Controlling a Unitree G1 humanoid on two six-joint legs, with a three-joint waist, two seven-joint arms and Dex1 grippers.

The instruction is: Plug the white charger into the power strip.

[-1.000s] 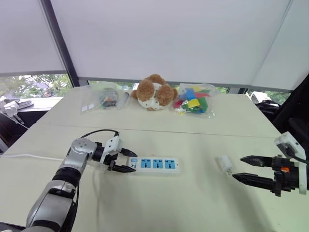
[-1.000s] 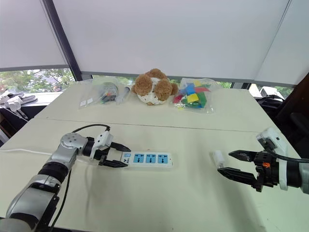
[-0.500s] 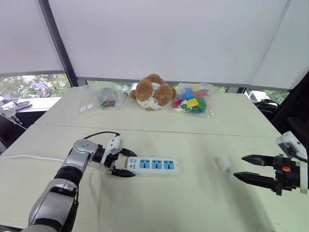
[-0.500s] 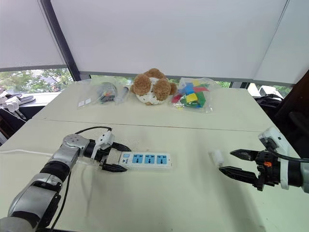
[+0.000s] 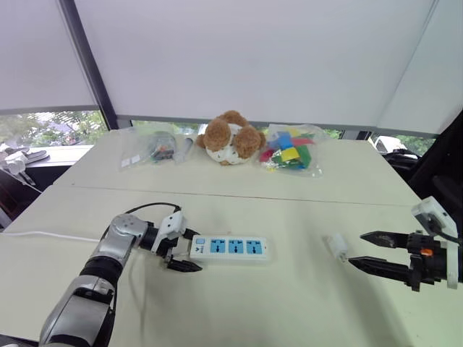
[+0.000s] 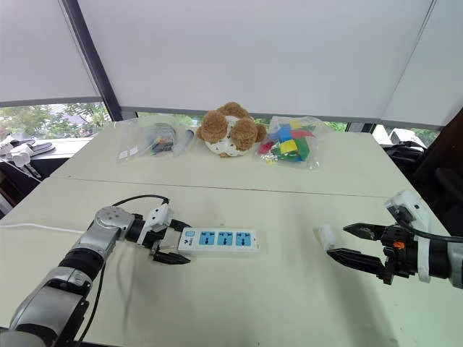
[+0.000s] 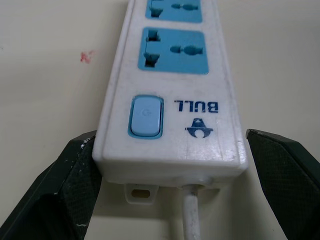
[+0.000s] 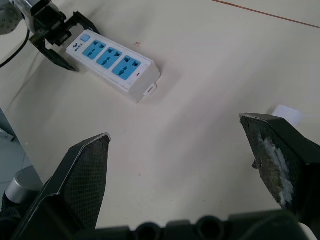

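Head views: the power strip (image 5: 231,247) lies flat on the table (image 5: 289,303); the left gripper (image 5: 184,250) straddles its switch end, jaws spread. The white charger (image 5: 337,245) lies just beside the wide-open right gripper (image 5: 370,250).

Left wrist view: one finger (image 7: 65,185) touches the strip's side.

Right wrist view: the charger is ungrasped. Judged step: bracing the strip; next, grasp the charger.

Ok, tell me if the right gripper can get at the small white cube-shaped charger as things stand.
Probably yes: the right gripper stands open just beside the small white cube-shaped charger, with bare table between them and nothing in the way.
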